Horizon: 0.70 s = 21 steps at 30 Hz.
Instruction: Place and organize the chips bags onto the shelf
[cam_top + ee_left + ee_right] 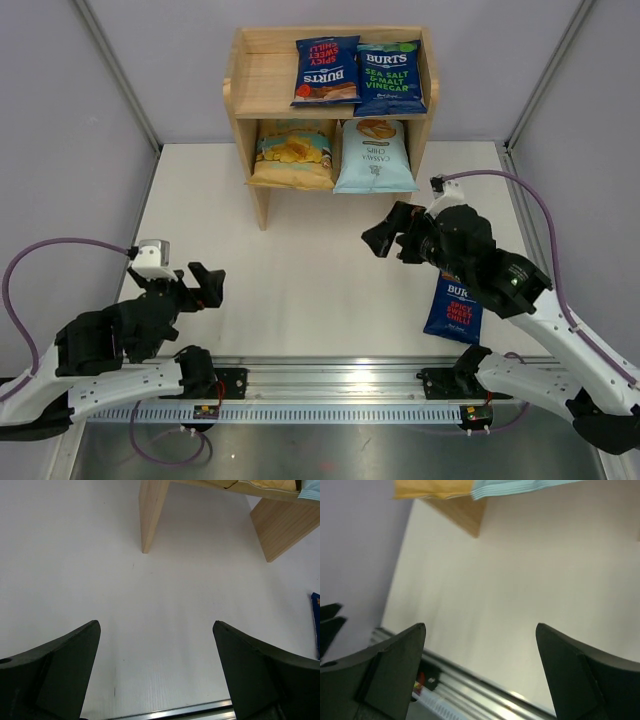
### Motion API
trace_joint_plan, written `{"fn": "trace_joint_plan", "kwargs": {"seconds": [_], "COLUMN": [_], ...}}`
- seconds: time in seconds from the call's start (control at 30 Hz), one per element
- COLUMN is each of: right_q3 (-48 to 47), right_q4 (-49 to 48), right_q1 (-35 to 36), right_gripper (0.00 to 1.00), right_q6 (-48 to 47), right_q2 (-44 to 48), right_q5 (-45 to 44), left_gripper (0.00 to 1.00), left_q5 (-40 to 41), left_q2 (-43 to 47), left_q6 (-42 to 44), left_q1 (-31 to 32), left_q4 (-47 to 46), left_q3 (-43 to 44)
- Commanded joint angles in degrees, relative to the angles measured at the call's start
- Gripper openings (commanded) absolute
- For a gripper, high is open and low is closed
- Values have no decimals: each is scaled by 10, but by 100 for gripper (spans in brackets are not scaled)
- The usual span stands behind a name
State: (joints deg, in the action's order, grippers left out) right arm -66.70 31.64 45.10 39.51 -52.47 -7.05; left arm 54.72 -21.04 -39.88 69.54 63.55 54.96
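The wooden shelf (250,75) stands at the back. Its upper tier holds two dark blue BURTS bags (326,70) (391,78). The lower tier holds the yellow-and-teal bag (293,152) and the pale blue cassava bag (375,155). A third BURTS bag (454,306) lies on the table at the right, partly under my right arm; its edge shows in the left wrist view (316,622). My right gripper (386,236) is open and empty, left of that bag. My left gripper (205,285) is open and empty at the near left.
A metal rail (330,385) runs along the near edge. Grey walls enclose the table on both sides. The shelf's side panels (150,515) stand on the table. The yellow and pale blue bag edges (470,487) show at the top of the right wrist view.
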Motion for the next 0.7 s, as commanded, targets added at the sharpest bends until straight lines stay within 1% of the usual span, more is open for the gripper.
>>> {"fn": "trace_joint_plan", "kwargs": {"seconds": [0.0, 0.03, 0.07, 0.1, 0.13, 0.17, 0.2, 0.23, 0.3, 0.33, 0.37, 0.4, 0.43, 0.47, 0.5, 0.53, 0.57, 0.67], "right_q3": [-6, -6, -2, 0, 2, 2, 3, 4, 25, 33, 41, 59, 65, 69, 71, 67, 61, 38], "right_q4": [126, 154, 161, 167, 181, 189, 200, 215, 213, 196, 183, 167, 138, 129, 119, 120, 126, 153], "right_q1": [-25, -40, -69, -87, -101, -125, -137, -149, -181, -199, -216, -251, -265, -276, -292, -296, -299, -305], "right_gripper": [99, 99, 99, 99, 99, 100, 100, 99, 99, 100, 99, 99, 99, 100, 98, 89, 86, 79], "right_q6": [-71, -88, -94, -114, -123, -128, -126, -126, -125, -125, -130, -146, -152, -157, -158, -157, -157, -159], "right_q2": [-10, -20, -32, -60, -77, -94, -129, -144, -168, -171, -175, -181, -188, -197, -222, -240, -281, -343], "right_q5": [-110, -109, -98, -62, -54, -67, -122, -146, -199, -200, -187, -144, -130, -121, -127, -139, -151, -175], "left_gripper": [99, 99, 99, 99, 99, 99, 99, 99, 99, 99, 99, 99, 99, 99, 99, 99, 99, 99], "left_q5": [11, 9, 7, 8, 8, 7, 6, 2, -8, -15, -18, -22, -30, -33, -36, -40, -41, -45], "left_q2": [-29, -35, -42, -52, -57, -61, -68, -70, -75, -75, -76, -76, -77, -77, -79, -80, -81, -81], "left_q6": [9, 13, 14, 13, 12, 12, 12, 17, 22, 27, 30, 35, 41, 44, 45, 48, 49, 51], "left_q1": [-12, -17, -26, -29, -34, -40, -44, -47, -57, -58, -63, -65, -67, -70, -73, -74, -75, -74], "left_q4": [-13, -14, -12, -10, -6, -6, -7, -10, -18, -19, -27, -32, -38, -40, -40, -43, -44, -45], "left_q3": [18, 18, 18, 17, 16, 16, 16, 14, 10, 9, 8, 7, 5, 3, 2, 1, 1, 0]}}
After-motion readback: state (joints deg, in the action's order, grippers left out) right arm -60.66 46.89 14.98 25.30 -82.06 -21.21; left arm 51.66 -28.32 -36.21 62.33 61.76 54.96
